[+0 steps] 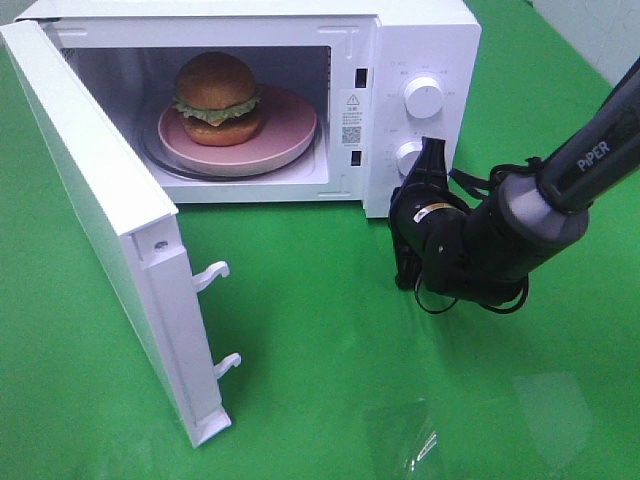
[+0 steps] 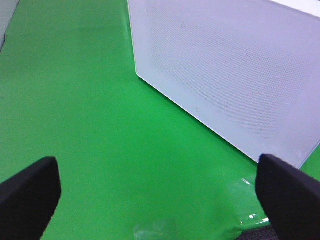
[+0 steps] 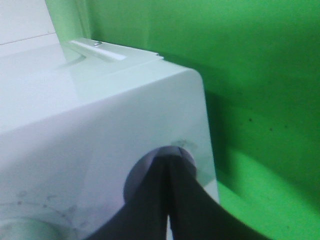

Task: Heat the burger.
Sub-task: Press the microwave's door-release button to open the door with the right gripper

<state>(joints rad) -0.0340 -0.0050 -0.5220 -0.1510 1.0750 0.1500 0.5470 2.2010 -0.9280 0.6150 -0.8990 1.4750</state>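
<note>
The burger (image 1: 217, 95), with its golden bun and green lettuce edge, sits on a pink plate (image 1: 290, 135) inside the open white microwave (image 1: 420, 40). My right gripper (image 1: 431, 152) is shut, and its tips touch the lower knob (image 1: 407, 158) on the control panel. In the right wrist view the closed fingertips (image 3: 170, 167) press against that round knob (image 3: 142, 172). My left gripper (image 2: 160, 200) is open with nothing between its fingers (image 2: 30, 195). It hovers over the green mat facing the outer face of the door (image 2: 230, 70), and it is out of the exterior high view.
The microwave door (image 1: 100, 220) stands swung out toward the front left, its two latch hooks (image 1: 215, 272) sticking out. An upper knob (image 1: 423, 97) sits above the lower one. Green mat (image 1: 330, 330) covers the table in front.
</note>
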